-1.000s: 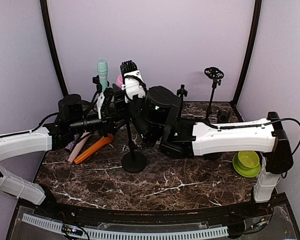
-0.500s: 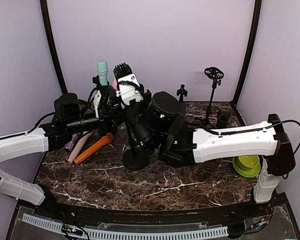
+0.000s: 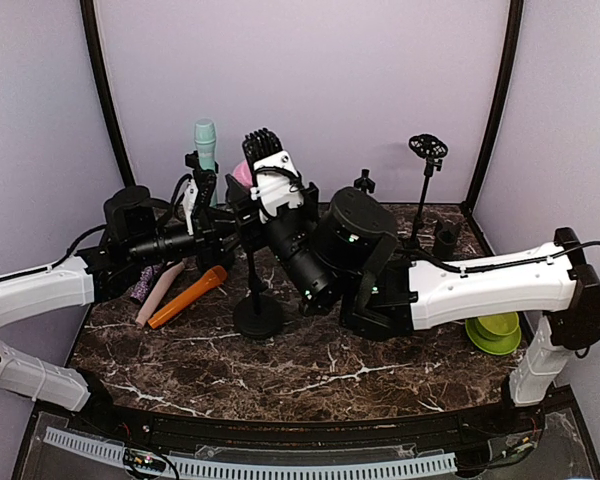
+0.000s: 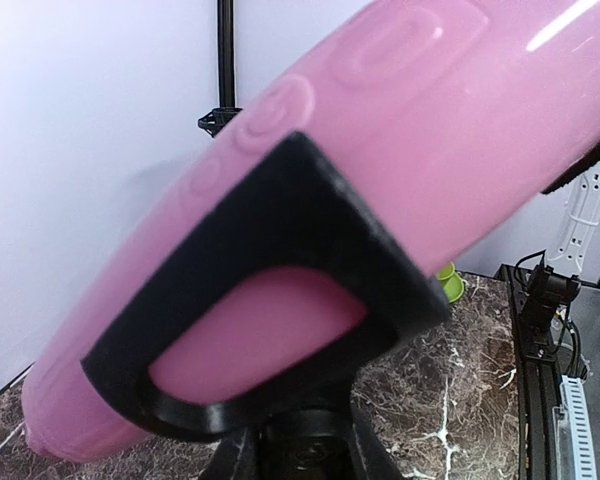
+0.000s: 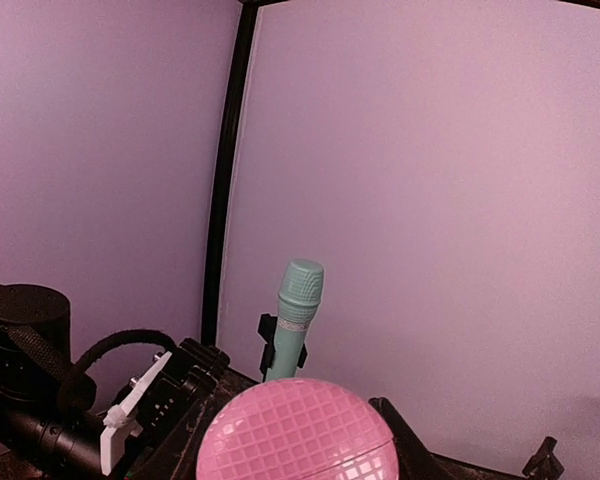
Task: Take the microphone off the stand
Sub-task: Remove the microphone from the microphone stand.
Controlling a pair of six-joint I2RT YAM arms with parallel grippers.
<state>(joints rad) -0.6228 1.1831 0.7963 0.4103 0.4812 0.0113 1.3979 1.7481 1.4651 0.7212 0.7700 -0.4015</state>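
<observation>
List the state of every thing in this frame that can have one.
Pink plastic microphone: tilted, seated in the stand's clip.
Black round-based microphone stand: upright on the marble table.
Right gripper: shut on the pink microphone.
Left gripper: shut on the stand's pole.
Teal microphone: upright in a rear clip.
Orange microphone: lying flat.
Green bowl: upright.

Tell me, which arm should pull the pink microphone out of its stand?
Right. The right gripper seems closed around the pink microphone, whose head sits right under its wrist camera. The left gripper is lower, beside the stand's black clip.
</observation>
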